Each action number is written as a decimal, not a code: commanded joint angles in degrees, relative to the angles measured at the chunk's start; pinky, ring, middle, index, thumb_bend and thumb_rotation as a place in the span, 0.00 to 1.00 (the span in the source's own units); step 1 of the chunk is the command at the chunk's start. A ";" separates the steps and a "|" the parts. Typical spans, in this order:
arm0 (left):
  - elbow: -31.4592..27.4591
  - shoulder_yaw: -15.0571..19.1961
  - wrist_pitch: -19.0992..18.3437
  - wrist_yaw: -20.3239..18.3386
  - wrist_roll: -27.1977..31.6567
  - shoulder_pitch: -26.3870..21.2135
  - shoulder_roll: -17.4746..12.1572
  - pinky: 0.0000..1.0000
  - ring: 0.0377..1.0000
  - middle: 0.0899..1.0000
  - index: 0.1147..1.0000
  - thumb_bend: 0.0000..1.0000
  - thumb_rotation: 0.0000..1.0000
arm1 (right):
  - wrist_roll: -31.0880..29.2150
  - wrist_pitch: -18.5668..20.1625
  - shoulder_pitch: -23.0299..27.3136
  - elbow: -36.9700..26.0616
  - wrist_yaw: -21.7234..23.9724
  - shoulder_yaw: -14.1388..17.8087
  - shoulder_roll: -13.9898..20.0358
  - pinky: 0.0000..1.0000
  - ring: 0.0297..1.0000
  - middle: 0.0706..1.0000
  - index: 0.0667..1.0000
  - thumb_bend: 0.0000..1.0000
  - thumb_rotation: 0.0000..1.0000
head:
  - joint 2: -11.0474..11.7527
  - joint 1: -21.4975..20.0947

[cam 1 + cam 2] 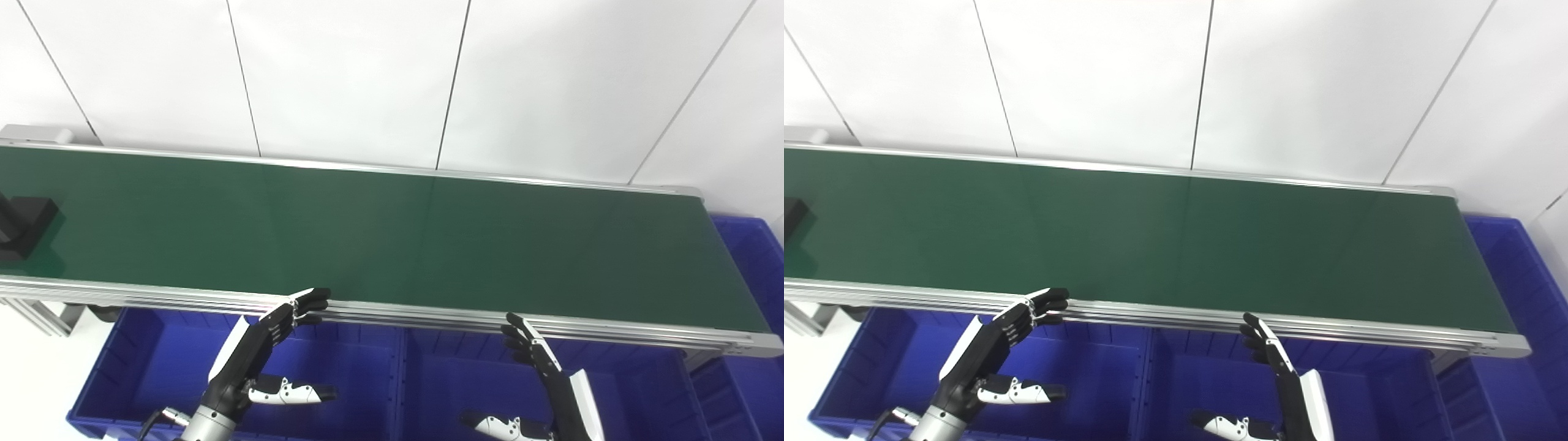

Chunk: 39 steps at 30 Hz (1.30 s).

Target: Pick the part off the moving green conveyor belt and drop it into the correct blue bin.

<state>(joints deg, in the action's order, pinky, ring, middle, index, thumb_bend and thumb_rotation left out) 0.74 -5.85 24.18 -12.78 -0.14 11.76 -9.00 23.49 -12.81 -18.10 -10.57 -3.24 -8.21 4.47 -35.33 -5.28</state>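
Hovering open-fingered over blue bins (343,380), left hand (260,352) and right hand (551,380) flank the belt (392,239); black part (24,223) far left

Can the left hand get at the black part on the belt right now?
Probably not yet. The black part sits at the belt's far left edge, while the open left hand waits at the near rail, well to its right. Nothing blocks the way.

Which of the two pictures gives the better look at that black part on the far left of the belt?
The left eye view: the black part shows as a blocky shape on the belt, though the picture's edge cuts it. The right eye view catches only a small corner of it at the left edge.
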 commanded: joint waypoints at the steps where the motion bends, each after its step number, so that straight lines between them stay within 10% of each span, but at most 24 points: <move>1: -1.28 -0.18 2.49 -0.57 1.14 0.21 -0.80 0.77 0.83 0.85 0.81 0.92 0.17 | -0.15 -1.25 0.21 -1.24 -0.50 0.06 -0.01 0.77 0.81 0.84 0.89 0.86 0.34 | 0.04 0.16; 39: 0.38 0.84 2.64 -0.93 2.54 0.65 0.44 0.79 0.84 0.86 0.82 0.94 0.23 | -1.02 -0.47 1.07 -0.73 1.28 -0.03 0.65 0.77 0.81 0.84 0.90 0.86 0.34 | 1.28 3.90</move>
<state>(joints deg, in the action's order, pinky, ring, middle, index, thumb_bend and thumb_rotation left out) 2.55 -5.18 24.34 -13.91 2.29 12.94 -8.72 22.24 -12.06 -16.96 -10.24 -1.21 -8.27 5.16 -34.80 -3.60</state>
